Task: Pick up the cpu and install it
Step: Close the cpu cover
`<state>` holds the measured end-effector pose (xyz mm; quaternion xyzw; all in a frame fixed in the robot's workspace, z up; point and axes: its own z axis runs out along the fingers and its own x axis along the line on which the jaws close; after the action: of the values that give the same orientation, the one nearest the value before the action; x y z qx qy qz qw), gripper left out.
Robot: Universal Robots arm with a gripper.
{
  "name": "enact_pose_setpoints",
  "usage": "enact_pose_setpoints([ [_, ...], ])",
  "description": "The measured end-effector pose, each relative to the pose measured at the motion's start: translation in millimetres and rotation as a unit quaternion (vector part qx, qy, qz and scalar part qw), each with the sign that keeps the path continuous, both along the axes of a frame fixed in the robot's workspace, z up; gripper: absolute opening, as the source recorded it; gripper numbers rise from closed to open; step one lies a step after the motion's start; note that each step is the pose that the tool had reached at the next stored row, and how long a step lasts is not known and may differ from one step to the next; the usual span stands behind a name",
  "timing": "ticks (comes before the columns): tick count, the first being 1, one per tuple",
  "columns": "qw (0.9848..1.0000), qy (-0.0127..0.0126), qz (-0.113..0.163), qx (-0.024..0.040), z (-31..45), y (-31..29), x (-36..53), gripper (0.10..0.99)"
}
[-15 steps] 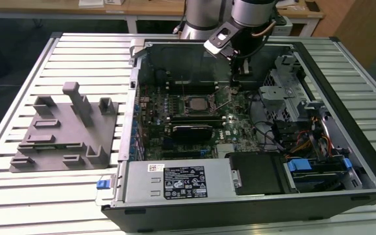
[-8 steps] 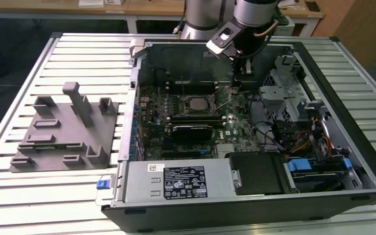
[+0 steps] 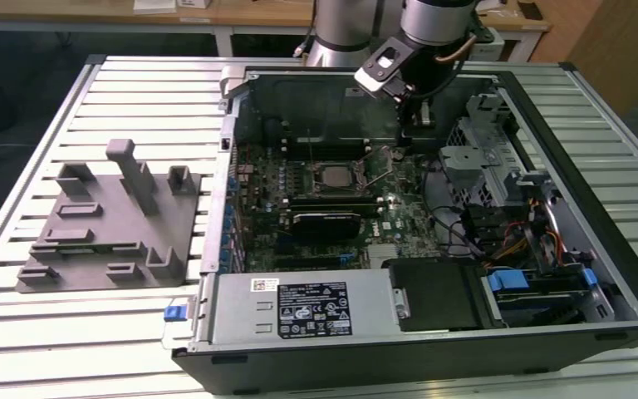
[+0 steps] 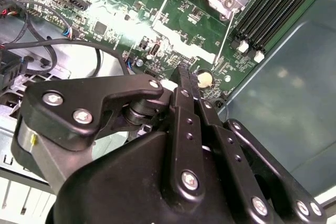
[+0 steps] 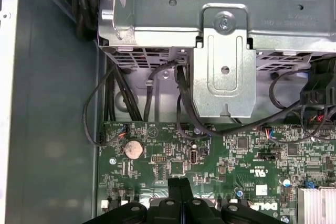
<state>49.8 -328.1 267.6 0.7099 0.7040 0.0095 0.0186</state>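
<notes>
- The fingers (image 4: 182, 85) are pressed together with nothing between them. In both wrist views they hang just above the green motherboard (image 5: 210, 161), near its coin battery (image 5: 133, 149).
- The cpu (image 3: 331, 174) appears to lie in its socket in the middle of the board, apart from the fingers, towards the exterior view's left of them.
- Judged from that, the pick-up and placing look done. A thin lever (image 3: 379, 172) beside the socket seems to stand raised, so latching may be left, though I cannot be sure.
- The open computer case (image 3: 585, 166) holds the board, a metal drive cage (image 5: 226, 51) with cables beneath it, and a power supply (image 3: 296, 312).
- The case lies on the slatted surface (image 3: 76, 349), with a grey fixture (image 3: 109, 224) at the exterior view's left.
</notes>
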Motion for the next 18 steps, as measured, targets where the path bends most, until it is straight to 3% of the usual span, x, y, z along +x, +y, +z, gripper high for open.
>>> enact_pose_setpoints([
  [6, 1.0, 0.0, 0.0, 0.0, -5.5, 0.0, 1.3, 0.106],
  [18, 1.0, 0.0, 0.0, 0.0, -27.0, 0.0, 4.4, 0.106],
])
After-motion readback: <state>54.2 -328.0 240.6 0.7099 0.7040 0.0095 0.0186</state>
